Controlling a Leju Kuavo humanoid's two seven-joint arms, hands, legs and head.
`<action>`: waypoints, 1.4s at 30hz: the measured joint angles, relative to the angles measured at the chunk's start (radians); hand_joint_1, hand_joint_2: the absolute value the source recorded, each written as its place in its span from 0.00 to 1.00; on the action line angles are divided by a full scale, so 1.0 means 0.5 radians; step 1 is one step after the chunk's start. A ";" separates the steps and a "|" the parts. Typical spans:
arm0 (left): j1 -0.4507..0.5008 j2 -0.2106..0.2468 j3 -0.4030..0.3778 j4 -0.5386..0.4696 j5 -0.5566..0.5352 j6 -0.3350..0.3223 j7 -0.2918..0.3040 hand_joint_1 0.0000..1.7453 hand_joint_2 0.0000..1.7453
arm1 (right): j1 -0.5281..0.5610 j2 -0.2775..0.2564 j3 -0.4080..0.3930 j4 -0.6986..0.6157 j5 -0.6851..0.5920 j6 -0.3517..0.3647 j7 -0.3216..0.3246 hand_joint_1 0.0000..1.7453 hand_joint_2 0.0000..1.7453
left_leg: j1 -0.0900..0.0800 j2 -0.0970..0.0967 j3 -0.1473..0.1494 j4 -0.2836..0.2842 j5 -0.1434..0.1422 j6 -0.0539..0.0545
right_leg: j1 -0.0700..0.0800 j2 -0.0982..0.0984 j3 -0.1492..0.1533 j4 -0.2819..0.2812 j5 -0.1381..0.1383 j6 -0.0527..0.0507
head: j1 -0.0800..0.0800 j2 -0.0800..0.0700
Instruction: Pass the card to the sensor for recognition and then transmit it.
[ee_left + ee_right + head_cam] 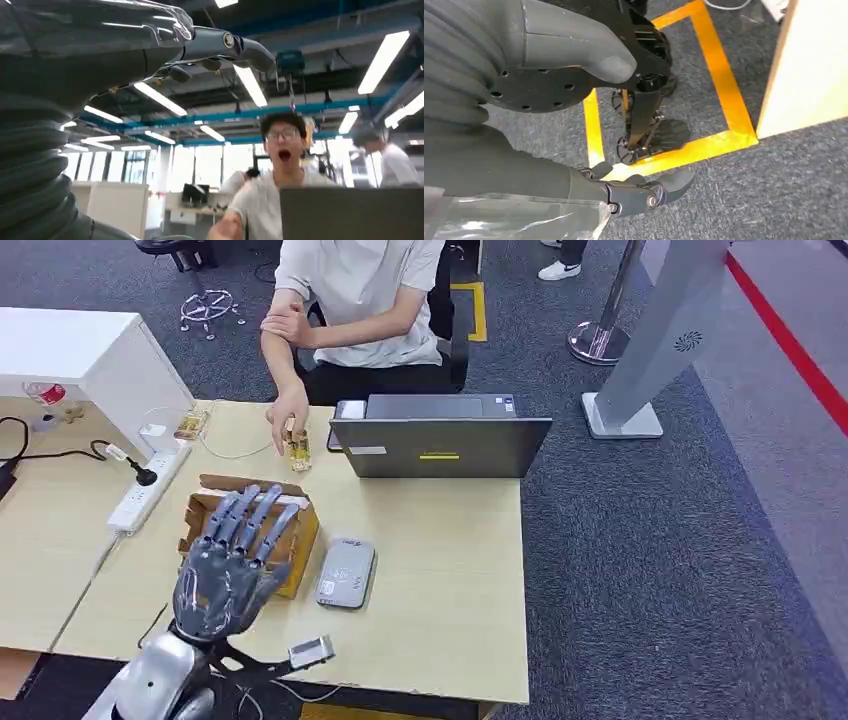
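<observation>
My left hand (228,565) hovers with its fingers stretched out and apart over an open cardboard box (300,540) on the wooden table (440,570). It holds nothing; its fingers (220,45) reach out bare in the left wrist view. The hand covers the box's inside, and I cannot make out a card. A flat grey card sensor (345,573) lies just right of the box. My right hand (524,100) hangs beside the table over grey carpet, thumb and fingers apart, with nothing in it.
A person sits across the table, one hand (288,425) resting on a small amber object (298,452). A dark laptop (440,435) stands at the far edge. A white power strip (150,490) lies left of the box. Yellow floor tape (724,90) marks the carpet.
</observation>
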 joint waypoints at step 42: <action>0.048 -0.150 0.265 0.509 0.013 -0.241 0.244 0.00 1.00 | -0.003 0.000 -0.110 -0.001 0.182 0.029 0.053 0.00 1.00 | 0.001 -0.012 0.000 0.000 0.005 -0.002 | 0.001 -0.014 0.004 0.001 0.001 -0.002 | 0.000 0.000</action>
